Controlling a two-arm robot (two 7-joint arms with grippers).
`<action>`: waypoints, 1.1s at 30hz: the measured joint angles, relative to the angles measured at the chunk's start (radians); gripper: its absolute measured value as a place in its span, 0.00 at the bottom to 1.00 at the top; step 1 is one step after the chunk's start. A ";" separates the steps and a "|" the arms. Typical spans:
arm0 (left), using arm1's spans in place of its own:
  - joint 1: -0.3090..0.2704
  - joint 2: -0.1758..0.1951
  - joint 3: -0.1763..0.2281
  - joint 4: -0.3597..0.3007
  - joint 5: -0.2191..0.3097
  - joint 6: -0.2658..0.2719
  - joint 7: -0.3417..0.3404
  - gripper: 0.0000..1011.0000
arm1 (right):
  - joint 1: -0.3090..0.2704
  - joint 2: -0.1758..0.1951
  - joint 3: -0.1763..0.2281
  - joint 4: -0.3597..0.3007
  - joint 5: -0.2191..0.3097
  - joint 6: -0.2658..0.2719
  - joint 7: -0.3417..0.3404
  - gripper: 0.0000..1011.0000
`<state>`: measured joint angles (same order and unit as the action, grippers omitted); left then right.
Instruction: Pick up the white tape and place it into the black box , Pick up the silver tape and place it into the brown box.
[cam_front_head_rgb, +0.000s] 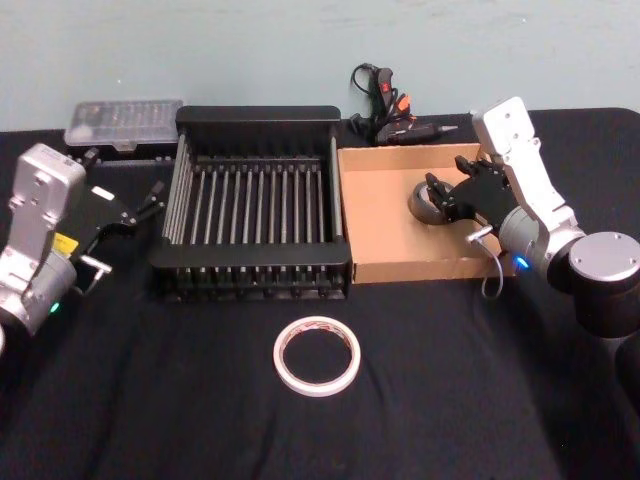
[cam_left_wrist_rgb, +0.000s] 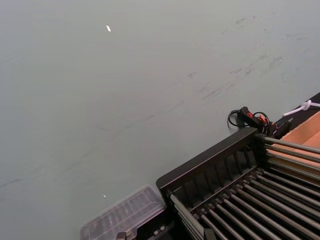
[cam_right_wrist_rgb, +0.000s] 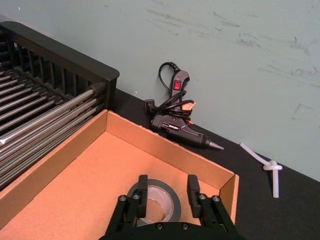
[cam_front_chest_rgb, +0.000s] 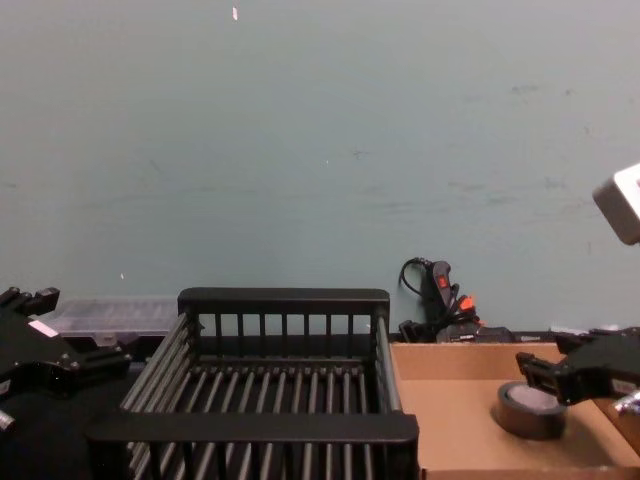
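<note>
The white tape (cam_front_head_rgb: 317, 356) lies flat on the black cloth in front of the black box (cam_front_head_rgb: 255, 262), far from both grippers. The silver tape (cam_right_wrist_rgb: 155, 202) rests on the floor of the brown box (cam_right_wrist_rgb: 75, 175), near its middle; it also shows as silver tape (cam_front_chest_rgb: 530, 410) in the chest view. My right gripper (cam_front_head_rgb: 432, 196) hangs just above that roll, open, its fingers (cam_right_wrist_rgb: 192, 186) straddling it without pressing on it. My left gripper (cam_front_head_rgb: 148, 204) is parked open at the left of the black box (cam_left_wrist_rgb: 210, 165).
A black glue gun (cam_right_wrist_rgb: 180, 131) with its cord lies behind the brown box, and a white plastic piece (cam_right_wrist_rgb: 267, 166) beside it. A clear parts case (cam_front_head_rgb: 122, 124) sits behind the crate's left corner. The wall stands close behind the table.
</note>
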<state>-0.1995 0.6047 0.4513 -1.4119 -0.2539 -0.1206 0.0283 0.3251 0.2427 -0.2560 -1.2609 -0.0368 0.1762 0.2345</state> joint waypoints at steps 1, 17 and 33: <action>0.000 0.000 0.000 0.000 0.000 0.000 0.000 0.99 | 0.000 0.000 0.000 0.000 0.000 0.000 0.000 0.50; 0.000 0.000 0.000 0.000 0.000 0.000 0.000 0.99 | -0.001 0.001 0.000 -0.001 0.002 0.000 0.001 0.98; 0.000 0.000 0.000 0.000 0.000 0.000 0.000 0.99 | -0.047 0.011 0.027 -0.086 0.028 0.018 0.029 0.99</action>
<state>-0.1995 0.6047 0.4514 -1.4120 -0.2539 -0.1205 0.0283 0.2779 0.2538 -0.2287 -1.3473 -0.0088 0.1939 0.2639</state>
